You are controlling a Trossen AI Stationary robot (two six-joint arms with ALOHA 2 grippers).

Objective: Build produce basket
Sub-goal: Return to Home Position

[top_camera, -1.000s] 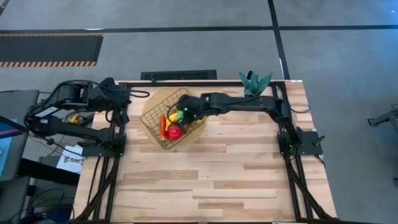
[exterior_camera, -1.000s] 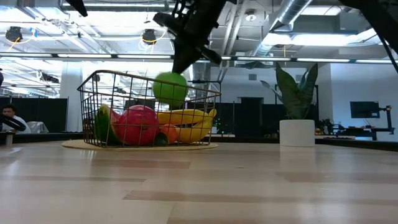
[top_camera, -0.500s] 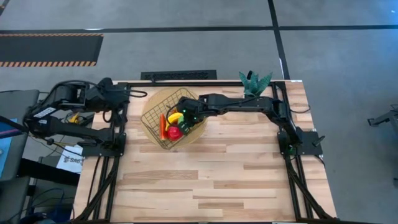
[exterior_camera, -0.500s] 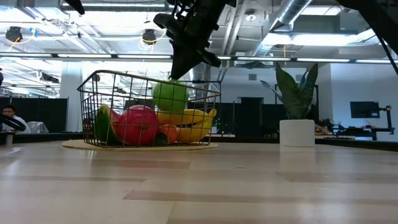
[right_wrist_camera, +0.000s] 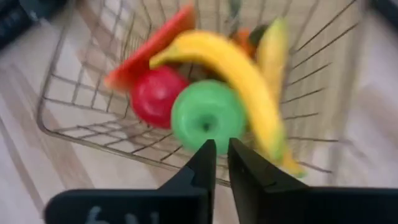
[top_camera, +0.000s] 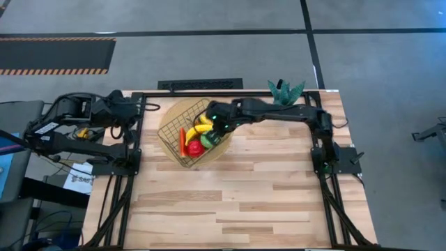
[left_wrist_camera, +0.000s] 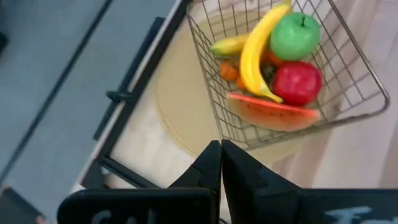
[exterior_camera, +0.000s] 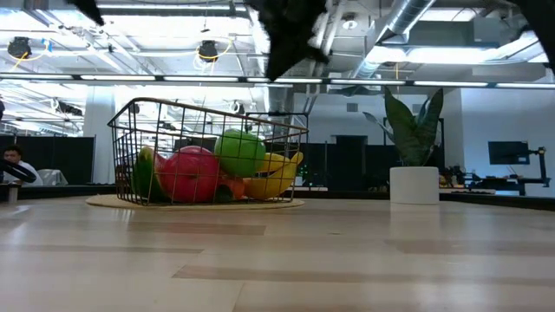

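change over the last second: the green apple (exterior_camera: 240, 152) hung at the right gripper's fingertips above the rim one second ago. half a second ago it was dropping past the wires. it now lies inside the basket (top_camera: 169, 144). the right gripper (right_wrist_camera: 222, 149) has shifted slightly sideways. in the high view it hovers over the basket's corner nearest the right arm. in the low view it shows only as a dark blur well above the rim. its fingers stand parted by a narrow slit and grip nothing. the left gripper (left_wrist_camera: 221, 152), fingers pressed together and empty, waits at the left edge of the wooden table (top_camera: 244, 202). it points toward the basket, much as before.

the basket: square, of thin gold-toned wire with flaring sides. it stands upright on a round mat (left_wrist_camera: 180, 106) near the table's far edge.

contents, as seen from the left wrist:
- the green apple on top, touching the red apple (left_wrist_camera: 297, 82) beside it
- two bananas (left_wrist_camera: 256, 53), the longer one curving against both apples
- a red slice (left_wrist_camera: 273, 113) with a green rind, leaning along one wire wall
- an orange piece (left_wrist_camera: 229, 70), half hidden under the bananas

a potted plant (exterior_camera: 413, 182) stands on the table well apart from the basket.
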